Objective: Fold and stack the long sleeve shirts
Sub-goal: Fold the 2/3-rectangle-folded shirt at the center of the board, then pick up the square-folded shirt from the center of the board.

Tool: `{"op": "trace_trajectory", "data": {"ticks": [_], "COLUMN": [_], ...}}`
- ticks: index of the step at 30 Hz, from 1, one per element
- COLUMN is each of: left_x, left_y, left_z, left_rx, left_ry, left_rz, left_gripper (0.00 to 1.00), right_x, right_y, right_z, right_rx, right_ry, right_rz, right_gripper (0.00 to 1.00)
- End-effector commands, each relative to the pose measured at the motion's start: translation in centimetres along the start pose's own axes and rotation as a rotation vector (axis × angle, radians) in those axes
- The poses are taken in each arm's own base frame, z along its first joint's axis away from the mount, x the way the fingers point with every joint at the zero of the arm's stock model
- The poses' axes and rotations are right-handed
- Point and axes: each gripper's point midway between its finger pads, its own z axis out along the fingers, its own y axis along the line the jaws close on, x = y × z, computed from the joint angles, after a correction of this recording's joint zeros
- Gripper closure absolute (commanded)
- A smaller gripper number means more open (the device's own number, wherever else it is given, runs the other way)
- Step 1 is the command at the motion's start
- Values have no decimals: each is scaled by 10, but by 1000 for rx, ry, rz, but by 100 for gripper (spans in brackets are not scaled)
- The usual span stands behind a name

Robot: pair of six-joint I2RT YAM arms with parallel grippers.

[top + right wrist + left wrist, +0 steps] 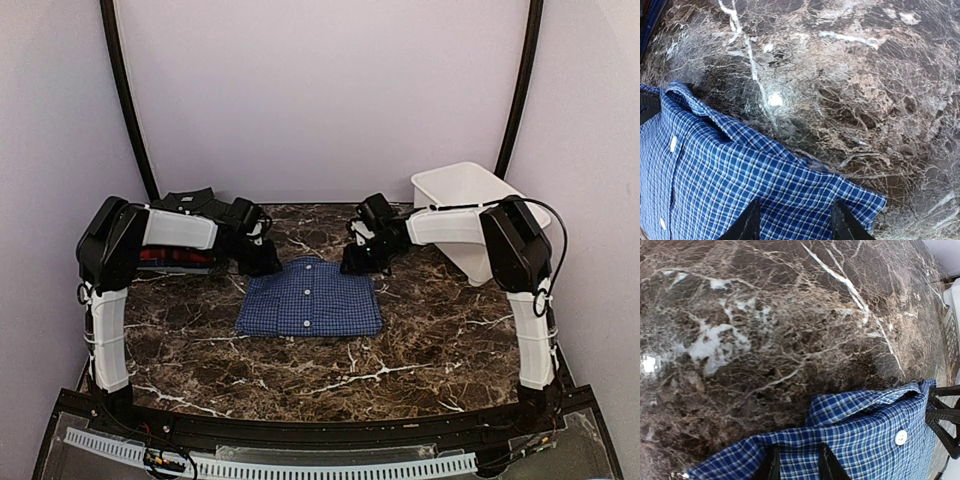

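Observation:
A blue checked shirt (310,298) lies folded flat in the middle of the marble table, collar at the far side and white buttons up. My left gripper (262,258) is down at its far left corner. In the left wrist view the gripper (799,452) has its fingers close together, with the shirt's (865,430) edge filling the gap between them. My right gripper (360,262) is at the far right corner. Its fingers (795,207) stand wide apart over the cloth (740,175). A red shirt (165,257) and a dark one (190,200) lie at the left, mostly hidden behind my left arm.
A white plastic basket (470,190) stands tilted at the back right, behind my right arm. Bare marble table (330,370) lies between the shirt and the arm bases. Walls close in the left, back and right sides.

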Motion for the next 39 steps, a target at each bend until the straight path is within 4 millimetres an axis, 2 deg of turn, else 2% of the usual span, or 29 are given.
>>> {"op": "trace_trajectory", "data": {"ticks": [1, 7, 11, 14, 18, 20, 21, 22, 23, 24, 25, 31, 34, 39], "left_x": [-16, -31, -27, -16, 12, 37, 38, 53, 55, 68, 71, 123, 145, 168], "left_y": [-3, -19, -26, -30, -28, -19, -23, -17, -21, -17, -22, -22, -10, 13], "left_z": [-23, -59, -81, -92, -101, -101, -108, -105, -109, -107, -110, -103, -100, -96], "left_rx": [-27, -9, 16, 49, 79, 84, 109, 114, 137, 144, 167, 207, 174, 115], "left_ry": [-38, -104, -113, -104, -65, -25, -35, -3, -10, 20, 17, 116, 145, 180], "left_rz": [24, 50, 52, 43, 27, 10, 5, -5, -11, -19, -23, -70, -90, -121], "left_gripper": [72, 67, 64, 63, 62, 62, 62, 62, 62, 62, 62, 64, 65, 65], "right_x": [-18, -32, -31, -20, 2, 13, 19, 25, 32, 39, 45, 85, 98, 112], "right_y": [7, 17, 26, 35, 50, 57, 59, 60, 62, 63, 63, 60, 59, 51], "right_z": [-31, -74, -97, -104, -104, -103, -101, -99, -97, -94, -92, -81, -79, -73], "right_rx": [-12, -26, -61, -92, -120, -135, -140, -146, -155, -161, -168, -191, -194, -174], "right_ry": [-64, -158, -195, -188, -153, -134, -121, -111, -100, -86, -73, -3, 13, 41], "right_rz": [-5, -21, -27, -37, -60, -66, -64, -63, -60, -54, -49, -5, 5, 23], "right_gripper": [52, 36, 32, 31, 31, 31, 31, 31, 31, 31, 31, 31, 31, 31]}}
